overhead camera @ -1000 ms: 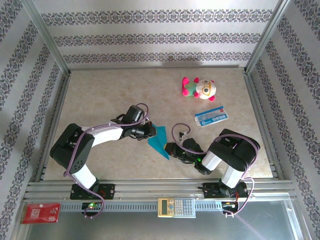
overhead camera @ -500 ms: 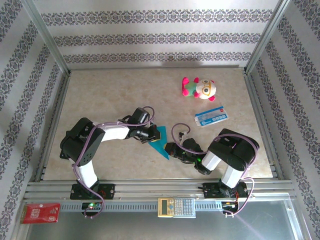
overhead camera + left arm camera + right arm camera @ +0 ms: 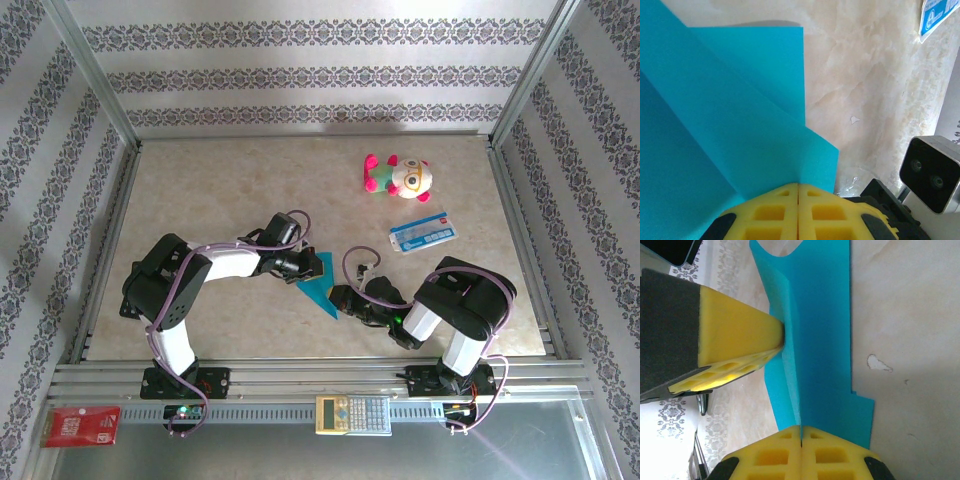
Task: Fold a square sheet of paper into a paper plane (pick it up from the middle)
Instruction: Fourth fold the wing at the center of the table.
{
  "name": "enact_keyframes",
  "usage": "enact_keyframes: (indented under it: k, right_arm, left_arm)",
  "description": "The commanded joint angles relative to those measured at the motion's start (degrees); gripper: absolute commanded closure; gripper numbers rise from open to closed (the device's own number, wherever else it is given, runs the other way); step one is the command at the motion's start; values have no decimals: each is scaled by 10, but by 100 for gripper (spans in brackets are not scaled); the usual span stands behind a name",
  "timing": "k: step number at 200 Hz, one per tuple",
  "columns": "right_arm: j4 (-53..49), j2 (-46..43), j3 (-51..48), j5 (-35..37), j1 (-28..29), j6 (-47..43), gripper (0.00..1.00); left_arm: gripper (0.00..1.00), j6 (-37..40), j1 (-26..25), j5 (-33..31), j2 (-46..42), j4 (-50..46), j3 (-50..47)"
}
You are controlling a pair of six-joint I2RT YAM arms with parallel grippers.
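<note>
The teal-blue sheet of paper [image 3: 320,287] is folded into a slim pointed paper plane shape and sits between my two grippers, just in front of the table's middle. My left gripper [image 3: 300,266] is shut on its upper-left end. In the left wrist view the folded paper [image 3: 740,125] runs straight into the closed yellow fingertips [image 3: 812,200]. My right gripper [image 3: 338,299] is shut on the lower-right end. In the right wrist view the paper's long crease [image 3: 822,340] enters the right gripper [image 3: 801,429], and the left gripper's yellow finger [image 3: 740,340] meets the same ridge farther along.
A pink-and-white plush toy [image 3: 398,177] lies at the back right, with a white-and-blue printed card [image 3: 423,233] in front of it. A calculator [image 3: 352,413] and a red card [image 3: 80,425] rest on the metal rail in front of the arm bases.
The left arm's elbow has swung right and its gripper has shifted slightly right along the paper. The right arm has stayed still.
</note>
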Motion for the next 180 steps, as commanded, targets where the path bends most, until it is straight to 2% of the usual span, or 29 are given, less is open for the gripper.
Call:
enact_keyframes:
  k: [1,64,149,180]
  right_arm:
    - [-91,32,4,11,9,1,100]
    - [-93,33,5,10,9,3,100]
    - [-95,40,9,8,10,6,100]
    - [-95,42,9,9,9,6,100]
  left_arm:
    - [91,-2,-4,-2,14,9,11]
    - [92,10,3,-24,22,-4,0]
    - [92,16,4,-15,41,-3,5]
    - [89,11,4,-10,36,3,3]
